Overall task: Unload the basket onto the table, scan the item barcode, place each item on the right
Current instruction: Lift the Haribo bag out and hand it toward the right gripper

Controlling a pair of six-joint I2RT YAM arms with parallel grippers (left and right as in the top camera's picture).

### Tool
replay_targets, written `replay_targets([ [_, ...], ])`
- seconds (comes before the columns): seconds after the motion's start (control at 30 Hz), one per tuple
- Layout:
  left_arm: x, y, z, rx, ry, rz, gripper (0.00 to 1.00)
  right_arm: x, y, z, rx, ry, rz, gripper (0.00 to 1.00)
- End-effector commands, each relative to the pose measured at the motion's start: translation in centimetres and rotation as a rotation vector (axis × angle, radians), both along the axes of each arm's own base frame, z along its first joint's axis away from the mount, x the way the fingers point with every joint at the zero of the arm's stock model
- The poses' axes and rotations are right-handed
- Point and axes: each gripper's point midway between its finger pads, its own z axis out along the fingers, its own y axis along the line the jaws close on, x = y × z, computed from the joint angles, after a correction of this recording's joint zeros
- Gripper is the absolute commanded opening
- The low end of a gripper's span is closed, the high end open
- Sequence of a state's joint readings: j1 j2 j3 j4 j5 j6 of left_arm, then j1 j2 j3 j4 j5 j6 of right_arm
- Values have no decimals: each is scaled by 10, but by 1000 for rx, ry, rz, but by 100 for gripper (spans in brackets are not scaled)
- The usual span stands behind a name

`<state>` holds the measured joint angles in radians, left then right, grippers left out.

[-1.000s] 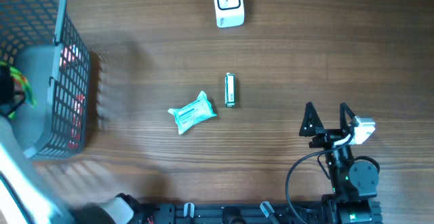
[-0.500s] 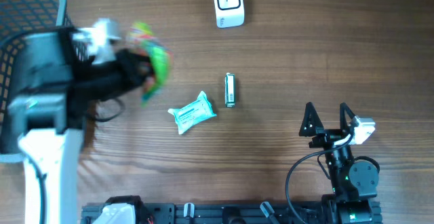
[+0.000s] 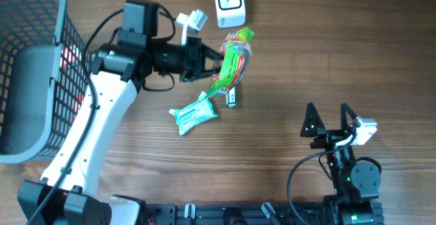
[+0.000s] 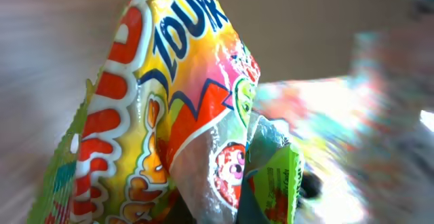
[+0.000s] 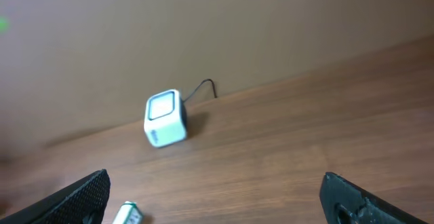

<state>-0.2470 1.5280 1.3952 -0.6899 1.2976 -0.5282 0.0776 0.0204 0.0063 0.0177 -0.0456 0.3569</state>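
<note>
Left gripper (image 3: 210, 64) is clamping shut on one end of a candy bag (image 3: 234, 58), which is hanging above the desk just short of the scanner (image 3: 229, 3) at the middle of the far edge. Right gripper (image 3: 329, 114) is resting wide open and empty towards the near right corner. Likely hazards: the crinkled foil may be hiding the barcode or turning it away from the scanner, and the narrow pinch may be letting the bag slip.

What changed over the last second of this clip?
The left tool, shut on the candy bag, swung out of the basket and rightward, to just below the scanner. The right tool stayed open and parked; the teal packet and scanner did not move.
</note>
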Motion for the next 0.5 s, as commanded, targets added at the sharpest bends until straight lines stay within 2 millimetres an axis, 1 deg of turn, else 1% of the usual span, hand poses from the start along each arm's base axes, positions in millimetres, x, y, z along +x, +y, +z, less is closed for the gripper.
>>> replay_targets([
  [0.0, -23, 7, 40, -169, 132, -137, 4, -7, 26, 24, 26, -82, 158, 100],
  [0.03, -22, 8, 43, -178, 142, -145, 4, -9, 27, 31, 26, -96, 166, 100],
  [0.1, -20, 8, 48, -185, 137, -153, 4, -16, 31, 60, 23, -146, 190, 100],
  [0.13, -19, 8, 50, -186, 130, -154, 4, -18, 31, 71, 22, -158, 195, 100],
  [0.17, -17, 7, 53, -187, 119, -155, 4, -23, 34, 93, 19, -169, 212, 100],
  [0.23, -14, 7, 59, -188, 111, -156, 4, -25, 39, 120, -9, -158, 241, 100],
  [0.3, -11, 6, 67, -190, 91, -159, 4, -21, 47, 146, -61, -97, 286, 100],
  [0.37, -8, 5, 76, -194, 57, -159, 4, -12, 57, 164, -116, 11, 351, 100],
  [0.47, -10, 6, 84, -198, 23, -159, 4, 2, 71, 186, -159, 158, 447, 100],
])
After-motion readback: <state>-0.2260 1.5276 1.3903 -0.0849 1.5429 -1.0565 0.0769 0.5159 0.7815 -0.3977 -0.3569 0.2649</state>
